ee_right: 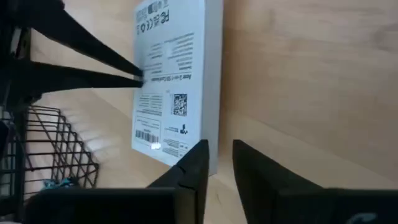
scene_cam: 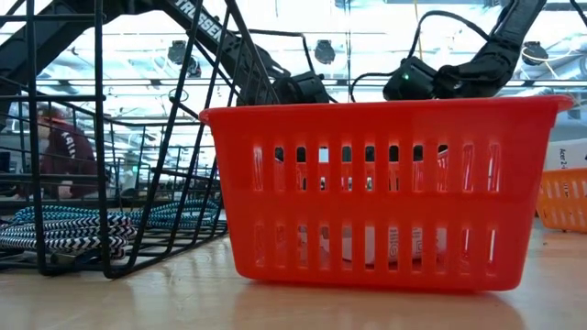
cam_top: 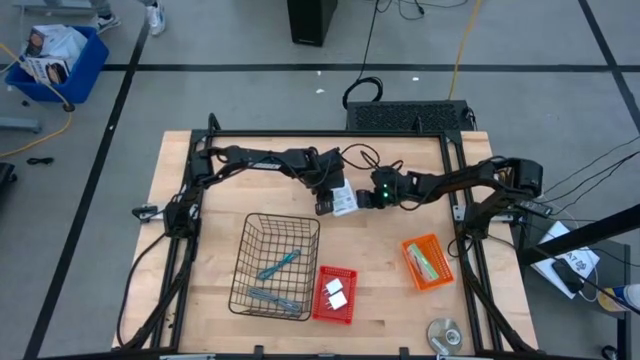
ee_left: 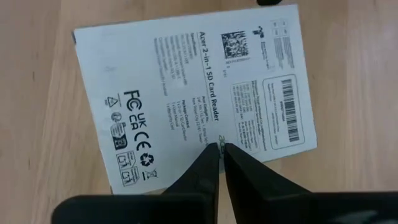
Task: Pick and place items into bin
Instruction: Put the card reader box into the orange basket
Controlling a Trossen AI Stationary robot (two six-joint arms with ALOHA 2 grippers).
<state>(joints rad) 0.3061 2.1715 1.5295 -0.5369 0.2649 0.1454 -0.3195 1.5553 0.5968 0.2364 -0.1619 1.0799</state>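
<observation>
A: Left gripper: shut, fingertips resting on top near the edge of a flat white printed box, lying mid-table.

B: Right gripper?

A: At the box's opposite corner, close beside it. Contact possible; grip cannot be told from this angle.

B: Other items?

A: Bundled braided cables lie in the wire basket. White blocks sit in the red bin.
</observation>
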